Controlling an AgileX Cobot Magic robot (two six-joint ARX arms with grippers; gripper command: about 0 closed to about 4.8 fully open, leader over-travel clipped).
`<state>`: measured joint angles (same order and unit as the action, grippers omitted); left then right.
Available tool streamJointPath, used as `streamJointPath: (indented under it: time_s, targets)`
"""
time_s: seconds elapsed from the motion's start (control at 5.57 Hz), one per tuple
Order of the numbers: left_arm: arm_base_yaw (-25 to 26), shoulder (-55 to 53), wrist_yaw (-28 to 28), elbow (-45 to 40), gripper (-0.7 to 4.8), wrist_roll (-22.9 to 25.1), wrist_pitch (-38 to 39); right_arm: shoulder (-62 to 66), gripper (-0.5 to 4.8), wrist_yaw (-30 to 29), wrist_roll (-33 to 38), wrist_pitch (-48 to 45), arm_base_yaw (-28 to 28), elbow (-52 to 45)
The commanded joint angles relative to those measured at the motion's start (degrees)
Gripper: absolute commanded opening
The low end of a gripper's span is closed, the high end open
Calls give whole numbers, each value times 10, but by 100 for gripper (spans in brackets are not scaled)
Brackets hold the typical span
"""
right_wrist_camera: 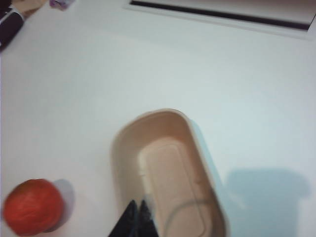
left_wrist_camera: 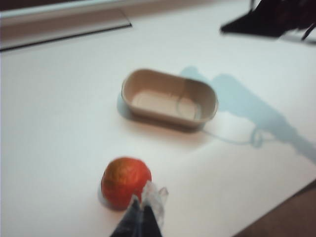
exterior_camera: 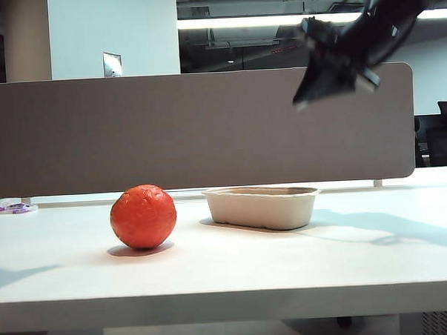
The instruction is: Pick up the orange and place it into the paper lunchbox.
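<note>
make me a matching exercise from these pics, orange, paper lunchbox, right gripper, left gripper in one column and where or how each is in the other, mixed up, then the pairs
Column 1
1. orange
2. paper lunchbox
3. right gripper
4. left gripper

Column 2
A. raised in the air above the lunchbox, jaws shut, holding nothing
B. on the white table, left of the tray in the exterior view
C. jaws shut, tips seen just beside the orange in the left wrist view
D. lidless, nothing inside

Pairs: 1-B, 2-D, 3-A, 4-C

Probably an office: grey desk divider (exterior_camera: 199, 128), white desk (exterior_camera: 228, 264), ceiling strip light (exterior_camera: 276, 20).
</note>
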<state>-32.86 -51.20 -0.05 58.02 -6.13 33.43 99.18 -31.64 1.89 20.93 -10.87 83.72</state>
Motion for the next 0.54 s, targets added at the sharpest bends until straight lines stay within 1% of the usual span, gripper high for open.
streamJointPath:
  time_s: [0.18, 0.36, 0.54]
  targets:
    - [0, 0, 2, 0, -5, 23, 38, -74, -1, 24, -29, 67, -17, 2]
    - [0, 0, 2, -3, -5, 42, 37, -94, -1, 37, -38, 79, -23, 2]
    - [0, 0, 3, -23, -5, 57, 16, -147, -1, 66, -39, 90, -40, 2]
